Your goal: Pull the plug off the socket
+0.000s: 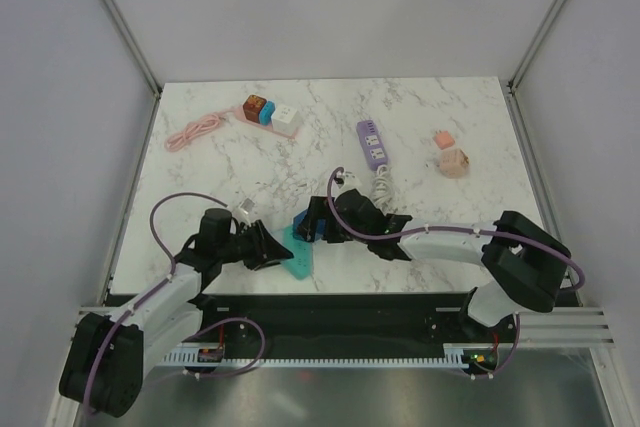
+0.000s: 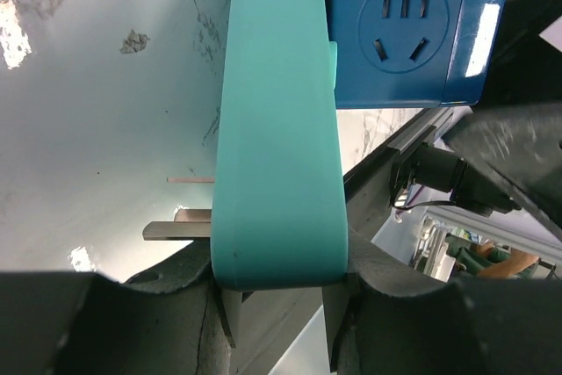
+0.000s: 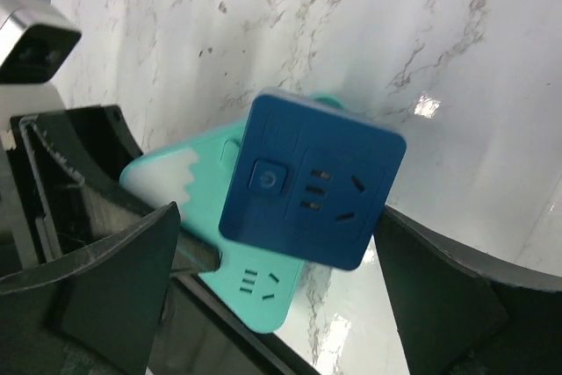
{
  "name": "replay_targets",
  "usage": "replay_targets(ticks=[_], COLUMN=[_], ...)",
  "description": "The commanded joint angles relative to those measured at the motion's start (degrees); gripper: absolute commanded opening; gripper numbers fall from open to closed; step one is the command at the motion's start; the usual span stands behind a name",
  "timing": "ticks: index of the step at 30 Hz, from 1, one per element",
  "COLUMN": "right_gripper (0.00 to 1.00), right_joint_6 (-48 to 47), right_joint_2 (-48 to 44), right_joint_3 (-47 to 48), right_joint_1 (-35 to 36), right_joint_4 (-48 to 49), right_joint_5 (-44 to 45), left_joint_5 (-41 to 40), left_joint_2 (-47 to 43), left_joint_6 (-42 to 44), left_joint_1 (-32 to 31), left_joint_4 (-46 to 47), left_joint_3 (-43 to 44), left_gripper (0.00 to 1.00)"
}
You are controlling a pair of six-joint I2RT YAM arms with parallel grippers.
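Left gripper point(image 2: 279, 309): you had it pinched across one end of the teal plastic power strip point(image 2: 277, 129), presumably to anchor the strip against the pull.

The dark blue cube-shaped plug adapter point(image 3: 312, 182) sat seated on the strip's socket face, toward the strip end away from that grip.

Right gripper point(image 3: 279, 252): you had it straddling the cube with jaws spread. A gap showed on one side, so it was not yet gripping.

The strip's long axis ran straight out from the left jaws. The cube's button-and-socket face pointed away from the strip, toward the right wrist camera. Judged pull direction: along that line.
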Motion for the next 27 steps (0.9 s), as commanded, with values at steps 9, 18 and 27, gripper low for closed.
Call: replay_targets(ticks=[9, 18, 27], right_gripper=[0.91, 0.71, 0.75], right_joint_6=[1.53, 1.97, 1.27], right_joint_2=[4.05, 4.76, 5.72], right_joint_3=[4.86, 3.63, 3.72], right_joint_1=[-0.15, -0.06, -0.15], right_joint_4=[1.61, 3.54, 3.45], right_joint_5=[5.99, 5.81, 4.41], left_joint_5=[1.76, 0.63, -1.40], left_joint_2=[-4.77, -3.45, -3.63], left_joint_6=[-2.08, -1.20, -0.85], left_joint_1=[-0.41, -0.41, -0.41], left_joint_4=[-1.38, -2.96, -4.98], left_joint_3=[0.35, 1.41, 3.08], left_gripper=[0.02, 0.02, 0.09])
